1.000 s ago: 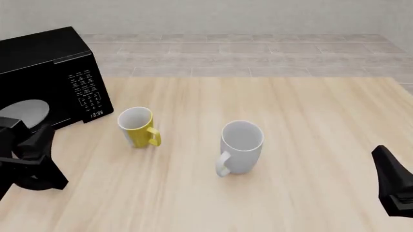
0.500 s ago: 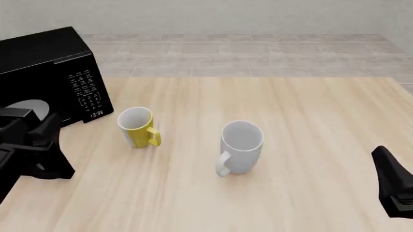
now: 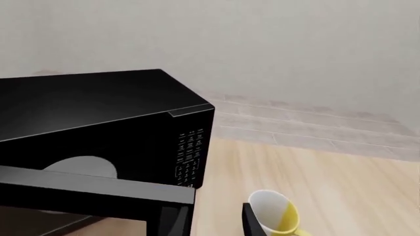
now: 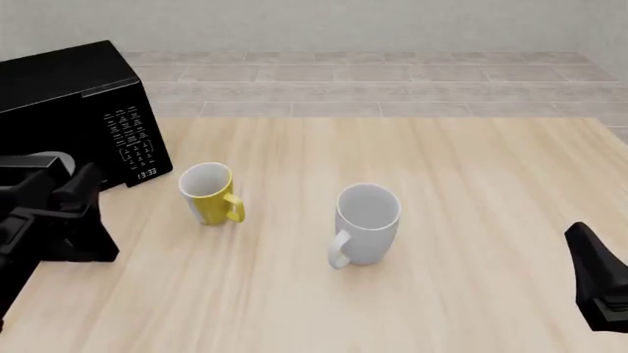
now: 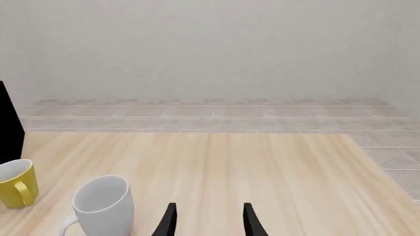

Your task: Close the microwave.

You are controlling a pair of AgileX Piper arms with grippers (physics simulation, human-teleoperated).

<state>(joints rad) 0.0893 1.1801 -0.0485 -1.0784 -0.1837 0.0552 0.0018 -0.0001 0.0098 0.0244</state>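
At the near-left of the table, my left gripper (image 4: 61,195) sits just in front of the microwave (image 4: 73,110), close to its open door (image 3: 98,194). From the left wrist view I see the door's top edge as a dark bar swung out across the cavity, with the white turntable (image 3: 78,168) behind it. The left fingers are spread; both fingertips show. I'd judge the microwave heavy and rigid, unlikely to slide, while the door should swing lightly on its hinge. No grip is needed: a flat push on the door's outer face, near its free edge, should do. The glass is glossy, so a fingertip could skid. My right gripper (image 5: 206,221) hangs at the near-right, well apart, fingers parted and holding nothing. Outward, a yellow mug (image 4: 209,193) stands just beside the keypad panel (image 4: 131,141); it looks close to the door's arc and could be clipped. A white mug (image 4: 365,223) stands mid-table, clear of the work.
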